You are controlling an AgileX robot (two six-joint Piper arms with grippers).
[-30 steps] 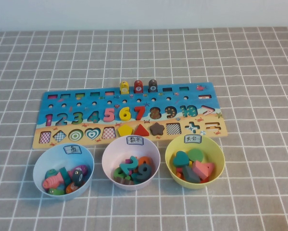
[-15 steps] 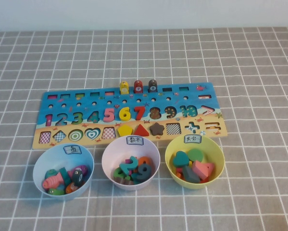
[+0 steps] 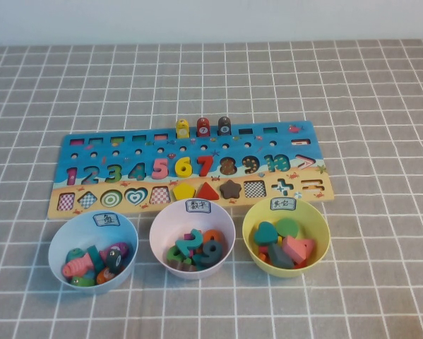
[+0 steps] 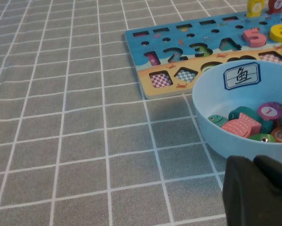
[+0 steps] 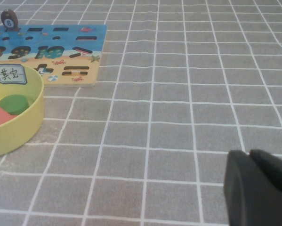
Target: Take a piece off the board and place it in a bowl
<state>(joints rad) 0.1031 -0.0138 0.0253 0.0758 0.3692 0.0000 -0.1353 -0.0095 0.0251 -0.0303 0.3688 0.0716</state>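
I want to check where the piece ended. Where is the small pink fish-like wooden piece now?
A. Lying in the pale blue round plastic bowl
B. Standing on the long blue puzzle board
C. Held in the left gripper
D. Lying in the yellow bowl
A: the small pink fish-like wooden piece lies among other pieces inside the pale blue round plastic bowl; the left gripper sits shut and empty beside that bowl, and the right gripper is shut over bare tablecloth.

Even, soft light is falling from above, leaving only faint shadows hugging the three round plastic bowls (image 3: 192,240) on the grey checked tablecloth (image 3: 380,106). No glare is showing. Both wrist views are blurring their dark foreground shapes.
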